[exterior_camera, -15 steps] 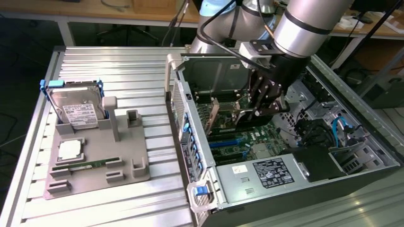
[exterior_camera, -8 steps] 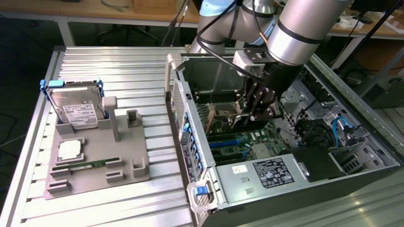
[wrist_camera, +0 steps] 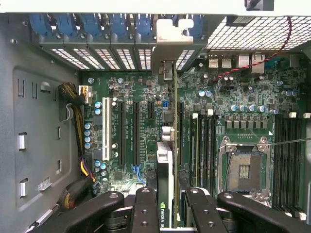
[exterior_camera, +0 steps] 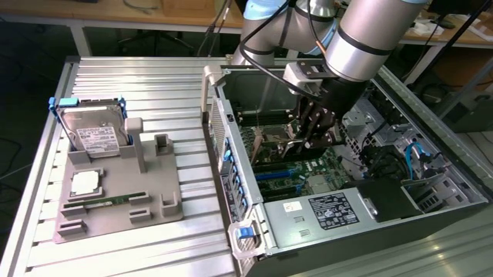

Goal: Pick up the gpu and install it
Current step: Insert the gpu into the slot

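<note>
Wrist view: black metal fingers [wrist_camera: 146,208] clamp the green-and-black gpu card [wrist_camera: 164,170] edge-on above the green motherboard [wrist_camera: 233,92], mid-installation; seating likely demands square alignment over its slot.

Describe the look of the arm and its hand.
The arm is silver-grey tubing with black joint bands and light blue caps; a black cable runs along it. The hand is black, its jointed fingers studded with round pins.
</note>
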Controlling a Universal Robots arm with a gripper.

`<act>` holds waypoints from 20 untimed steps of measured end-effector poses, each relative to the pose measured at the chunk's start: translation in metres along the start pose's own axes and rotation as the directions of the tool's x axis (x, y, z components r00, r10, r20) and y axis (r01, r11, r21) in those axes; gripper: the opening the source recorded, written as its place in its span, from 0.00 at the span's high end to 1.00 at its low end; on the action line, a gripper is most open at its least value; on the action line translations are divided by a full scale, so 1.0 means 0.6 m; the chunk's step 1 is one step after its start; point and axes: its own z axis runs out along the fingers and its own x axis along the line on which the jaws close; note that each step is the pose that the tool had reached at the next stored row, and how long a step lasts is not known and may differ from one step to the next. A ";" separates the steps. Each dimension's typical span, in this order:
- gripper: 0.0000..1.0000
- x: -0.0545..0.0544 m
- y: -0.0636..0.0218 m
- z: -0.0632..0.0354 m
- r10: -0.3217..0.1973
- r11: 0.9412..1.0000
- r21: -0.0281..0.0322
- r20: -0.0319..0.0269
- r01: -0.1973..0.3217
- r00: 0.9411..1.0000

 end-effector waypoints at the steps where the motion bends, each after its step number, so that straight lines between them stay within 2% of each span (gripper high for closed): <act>1: 0.73 0.000 0.000 0.000 0.000 1.000 0.000 0.000 0.000 1.000; 9: 0.73 0.000 0.000 0.001 0.000 1.000 0.000 0.000 0.000 1.000; 13: 0.73 0.000 0.000 0.012 -0.001 1.000 0.000 0.000 0.001 1.000; 20: 0.73 0.001 0.011 0.035 -0.001 1.000 0.000 0.000 0.001 1.000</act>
